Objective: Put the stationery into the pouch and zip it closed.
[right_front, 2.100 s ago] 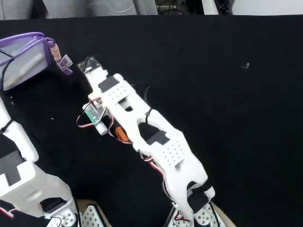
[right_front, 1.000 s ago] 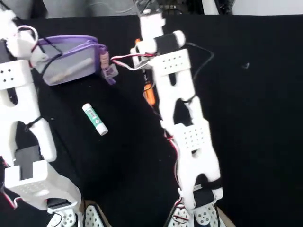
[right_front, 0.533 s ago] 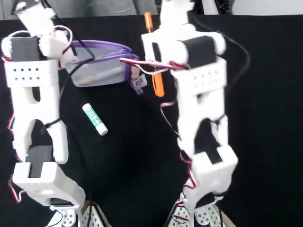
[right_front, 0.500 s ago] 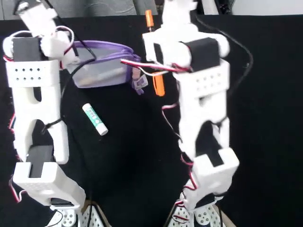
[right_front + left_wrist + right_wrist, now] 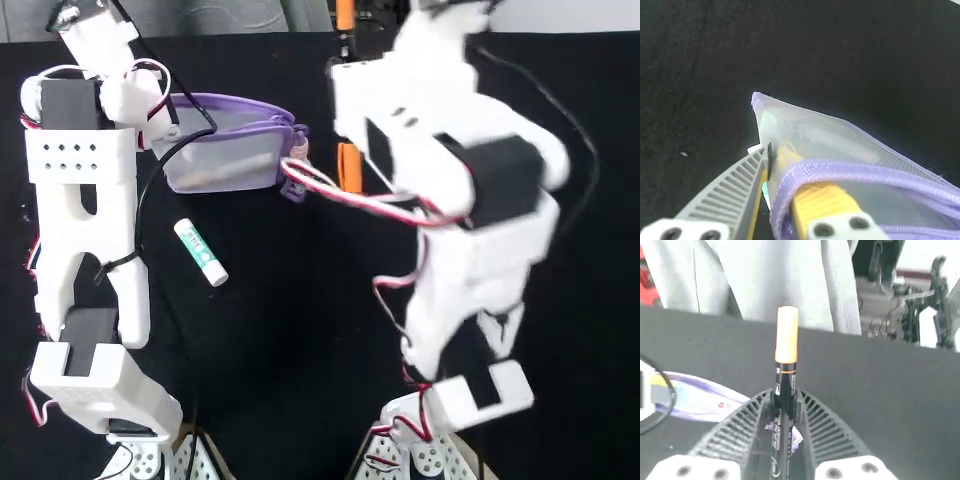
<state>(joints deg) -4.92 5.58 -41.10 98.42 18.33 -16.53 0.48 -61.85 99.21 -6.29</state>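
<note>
Our left pincer (image 5: 769, 159) clenched on the rim of the purple pouch (image 5: 830, 145), our right pincer (image 5: 785, 396) tight around an orange-capped marker (image 5: 786, 347).

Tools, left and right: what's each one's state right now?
Left tool: closed, holding the pouch by its edge.
Right tool: closed, holding the marker.

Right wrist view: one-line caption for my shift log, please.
Right gripper shut on the orange-capped marker, tip pointing up, with the purple-trimmed pouch close by.

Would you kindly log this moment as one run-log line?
left claw: shut on pouch | right claw: shut on orange marker | glue stick: on table
</note>
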